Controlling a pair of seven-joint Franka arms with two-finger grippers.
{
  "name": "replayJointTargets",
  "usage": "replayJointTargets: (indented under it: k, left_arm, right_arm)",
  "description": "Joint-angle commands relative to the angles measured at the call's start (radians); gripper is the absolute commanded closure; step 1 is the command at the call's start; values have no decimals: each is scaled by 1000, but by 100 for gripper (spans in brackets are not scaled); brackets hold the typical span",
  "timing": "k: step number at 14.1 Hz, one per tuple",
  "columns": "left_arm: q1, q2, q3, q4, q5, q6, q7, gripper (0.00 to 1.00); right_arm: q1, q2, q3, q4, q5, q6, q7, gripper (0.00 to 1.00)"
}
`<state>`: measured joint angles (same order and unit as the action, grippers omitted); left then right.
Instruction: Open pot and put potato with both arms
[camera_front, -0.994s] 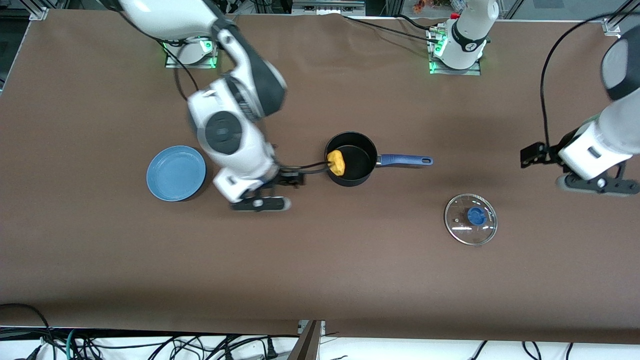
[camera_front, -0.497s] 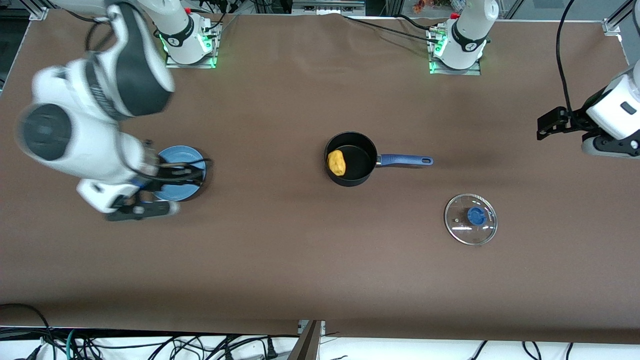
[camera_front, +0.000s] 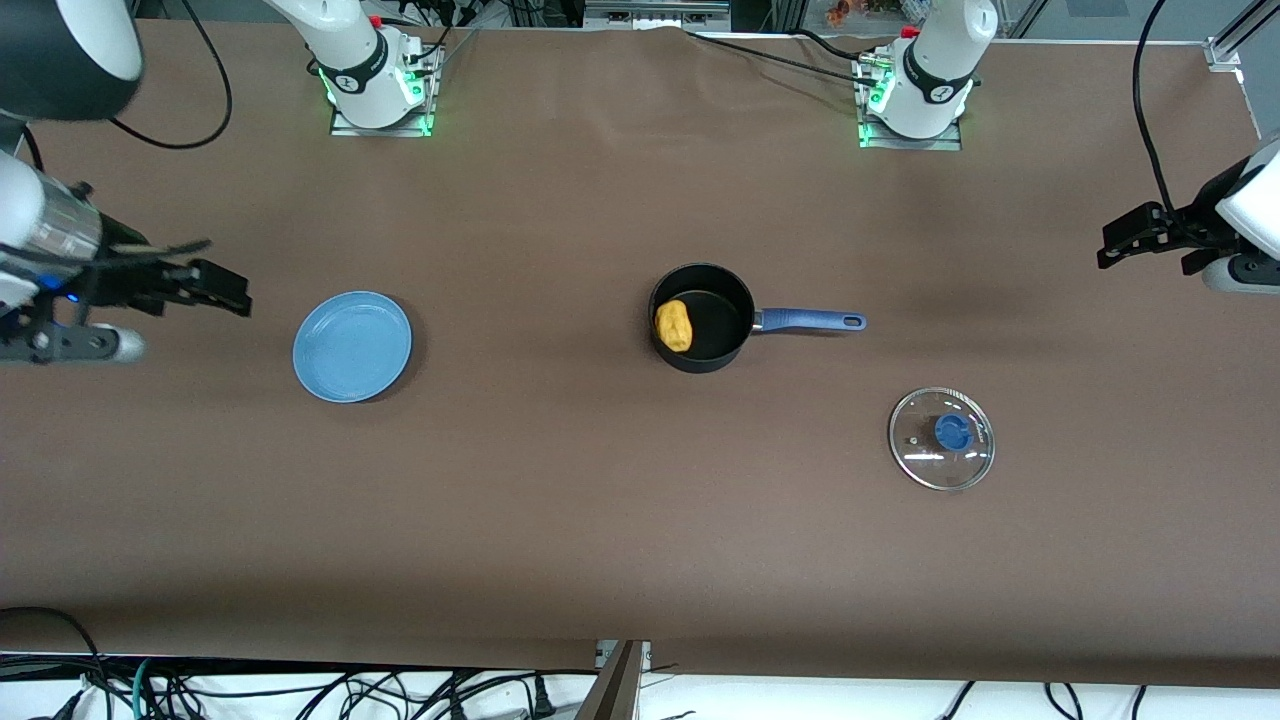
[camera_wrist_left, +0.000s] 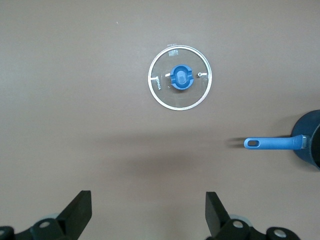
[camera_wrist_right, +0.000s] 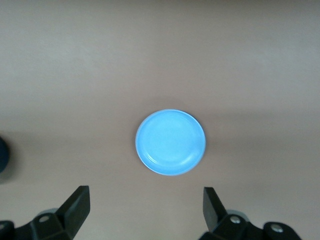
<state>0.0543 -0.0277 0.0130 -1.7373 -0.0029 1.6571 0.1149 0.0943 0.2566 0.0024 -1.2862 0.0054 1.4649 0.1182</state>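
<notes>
Parking, we judge: potato (camera_front: 673, 325) in pot (camera_front: 701, 318), lid (camera_front: 942, 438) off; left gripper (camera_wrist_left: 148, 216) and right gripper (camera_wrist_right: 145, 212) high over worktop (camera_front: 600, 520) ends, fingers released, empty.

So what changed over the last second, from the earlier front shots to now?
The right gripper drew back from the pot, open, past the plate to its end of the table. The left gripper, open, also pulled away. Pot, potato, plate and lid stayed put.
</notes>
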Motion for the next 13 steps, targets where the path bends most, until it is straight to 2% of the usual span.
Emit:
replayJointTargets:
  k: [1,5,7,13]
  left_arm:
    - [-24,-58,18,-71,-6,49,12,0]
    - [-19,-44,15,-48,-6,35,12,0]
    - [-19,-44,13,-48,-6,35,8,0]
    - [-11,-44,10,-45,-14,44,-73,0]
  right_arm:
    - [-76,-137,16,-119,-13,8,-15,0]
    - [-111,-203,14,-166,-28,17,-34,0]
    - [-110,-208,43,-171,-91,2,-119,0]
    - [-110,-178,37,-160,-85,-12,-152,0]
